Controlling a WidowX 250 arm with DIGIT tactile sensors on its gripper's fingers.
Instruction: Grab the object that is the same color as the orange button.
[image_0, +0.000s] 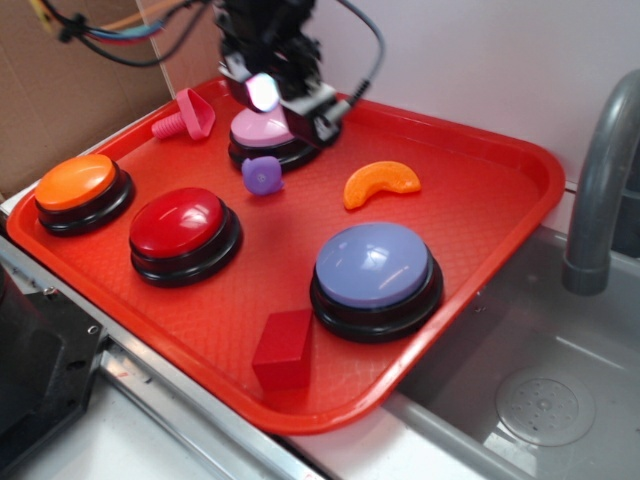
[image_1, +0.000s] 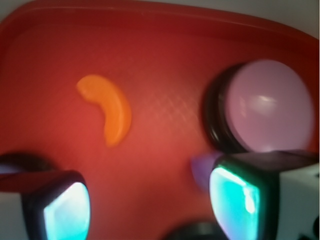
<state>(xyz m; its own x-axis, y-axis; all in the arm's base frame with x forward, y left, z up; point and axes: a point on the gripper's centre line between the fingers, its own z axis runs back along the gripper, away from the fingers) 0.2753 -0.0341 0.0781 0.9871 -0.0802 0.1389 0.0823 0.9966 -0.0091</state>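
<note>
The small orange crescent object (image_0: 381, 183) lies on the red tray (image_0: 480, 170), right of centre toward the back. In the wrist view the object (image_1: 107, 108) shows at upper left, well apart from the fingers. The orange button (image_0: 76, 184) stands at the tray's left edge. My gripper (image_0: 290, 98) hangs at the back of the tray above the pink button (image_0: 266, 130), left of the object. The gripper (image_1: 150, 205) is open, with tray, part of a black button base and the edge of the purple piece showing between its glowing pads (image_1: 235, 200).
A red button (image_0: 180, 227), a lavender-blue button (image_0: 374, 265), a red block (image_0: 284, 347), a small purple piece (image_0: 262, 175) and a pink screw-like toy (image_0: 188, 117) share the tray. A sink basin (image_0: 550, 400) and grey faucet (image_0: 600, 180) lie to the right.
</note>
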